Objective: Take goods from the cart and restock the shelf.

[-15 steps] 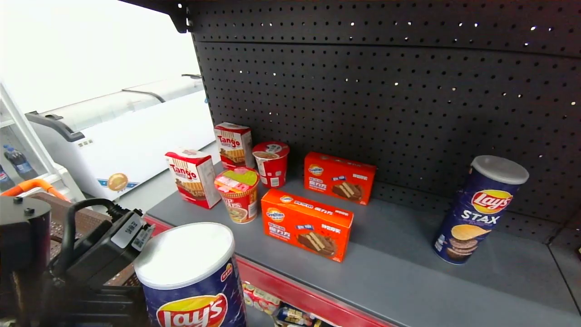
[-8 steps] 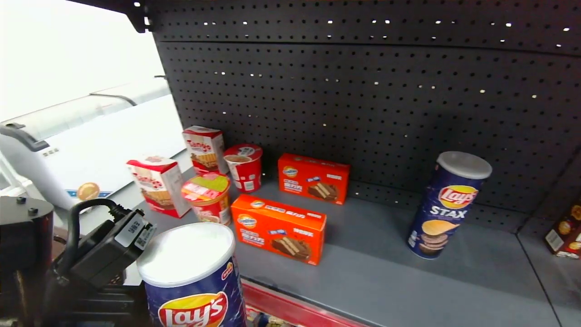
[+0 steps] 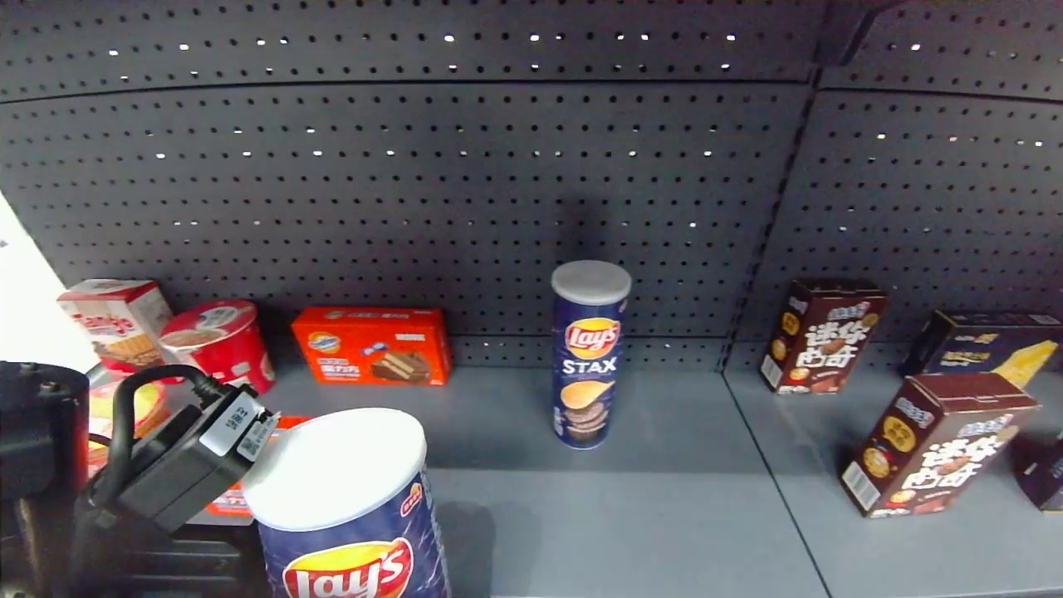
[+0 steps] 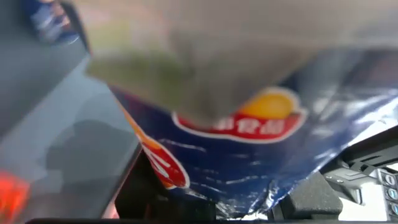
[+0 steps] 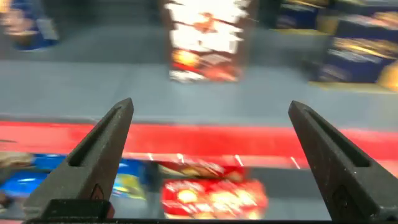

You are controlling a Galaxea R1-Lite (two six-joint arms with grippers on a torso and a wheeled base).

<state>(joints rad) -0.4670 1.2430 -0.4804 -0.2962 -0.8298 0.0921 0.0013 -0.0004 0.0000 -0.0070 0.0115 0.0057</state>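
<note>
While my left gripper (image 4: 227,202) is clamped round a blue can (image 3: 345,507), white lid up, low at my left before the shelf (image 3: 631,515), my right gripper (image 5: 211,104) hangs with fingers spread wide and nothing between them, level with the red shelf edge (image 5: 205,140). Held: one can, upright, off the shelf. On the grey shelf, mid-span: second can (image 3: 590,355), same kind, upright, near the pegboard (image 3: 415,208). To its left, against the pegboard: orange box (image 3: 371,345), lying on its long side; red cup (image 3: 217,342) just beside it; wafer box (image 3: 116,320) at the far left. To the right, past the upright divider: brown box (image 3: 823,335) standing at the back; another brown box (image 3: 934,444) nearer the front, tilted; dark blue box (image 3: 988,345) behind that. Below the red edge: packets (image 5: 211,196) on a lower tier, kind unclear.
</note>
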